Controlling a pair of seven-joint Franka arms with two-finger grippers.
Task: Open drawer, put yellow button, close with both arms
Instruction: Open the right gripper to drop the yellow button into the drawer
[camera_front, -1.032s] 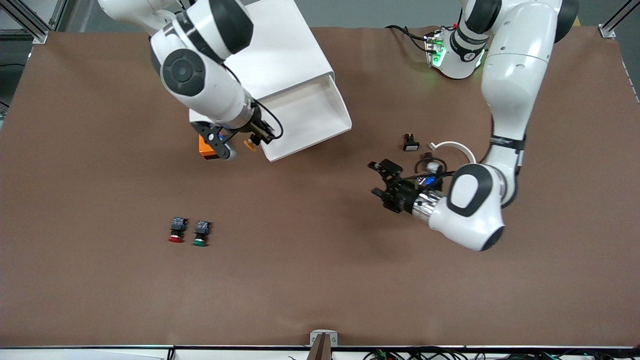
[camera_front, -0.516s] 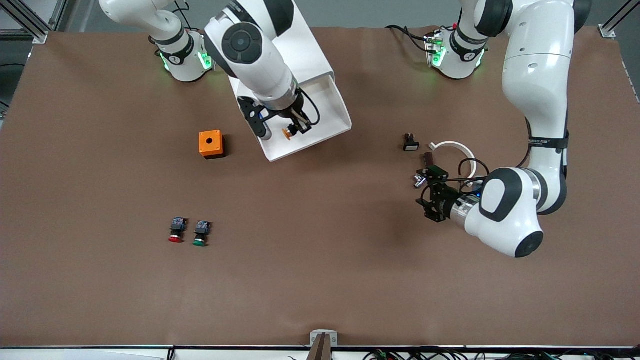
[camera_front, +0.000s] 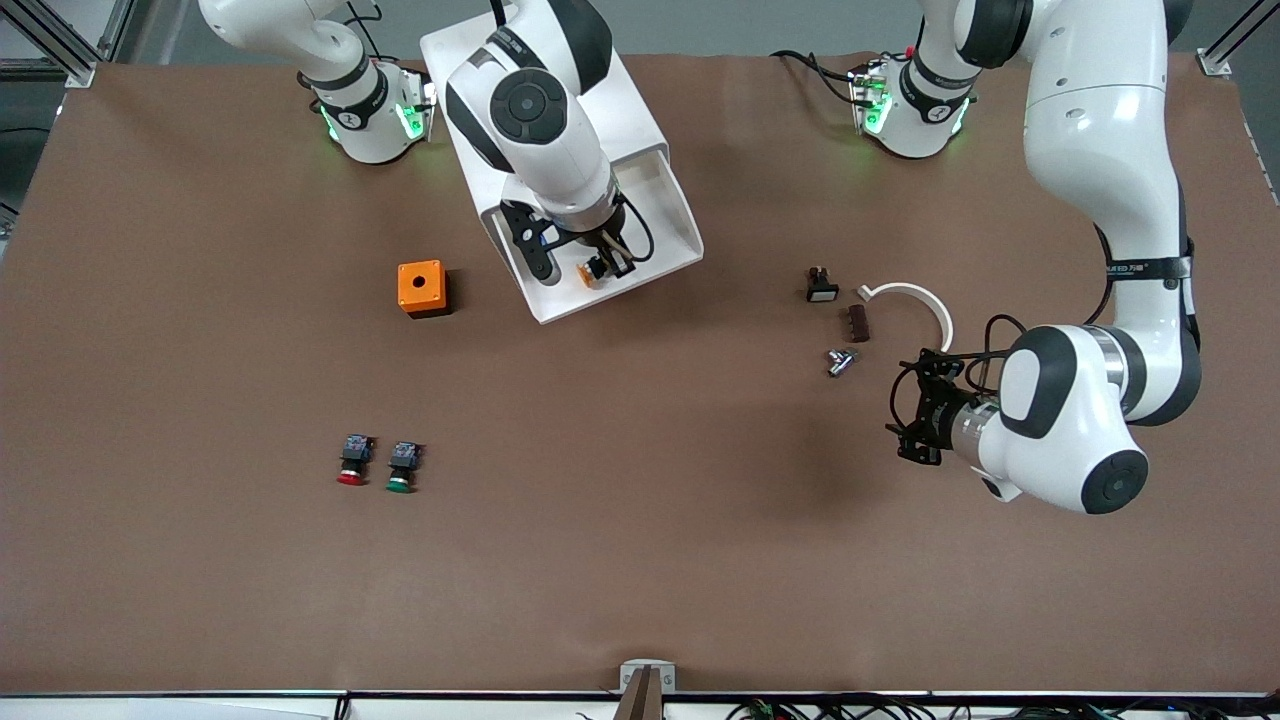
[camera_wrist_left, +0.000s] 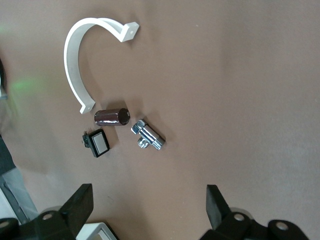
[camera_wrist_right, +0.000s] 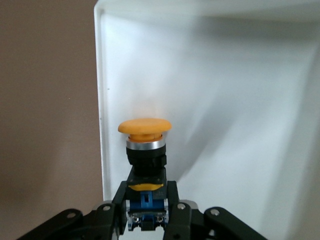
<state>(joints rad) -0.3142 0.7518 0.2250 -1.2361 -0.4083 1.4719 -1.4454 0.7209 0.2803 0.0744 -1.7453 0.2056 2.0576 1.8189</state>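
Right gripper (camera_front: 600, 268) is clamped on the yellow button (camera_wrist_right: 145, 135), hanging over the pulled-out drawer (camera_front: 655, 215) of the white cabinet (camera_front: 600, 110). In the right wrist view the fingers (camera_wrist_right: 172, 202) pinch the blue-and-black body, the yellow cap sticks out ahead of the jaws, and the drawer floor fills the space ahead of the cap. The drawer's side wall runs just off one side of the jaws, so I'd shift toward the middle of the tray before letting go, otherwise the cap could clip the wall or roll out. Best to go lower, get the button close to the floor, then release; dropping from height likely bounces it. Left gripper (camera_front: 915, 420) is spread wide and holding nothing, waiting over bare table (camera_front: 640, 560) near the loose parts: white curved clip (camera_wrist_left: 80, 60), dark cylinder (camera_wrist_left: 112, 117), chrome fitting (camera_wrist_left: 148, 136), small square switch (camera_wrist_left: 97, 143), all ahead of its jaws, none between them. It's needed later for the two-arm close.
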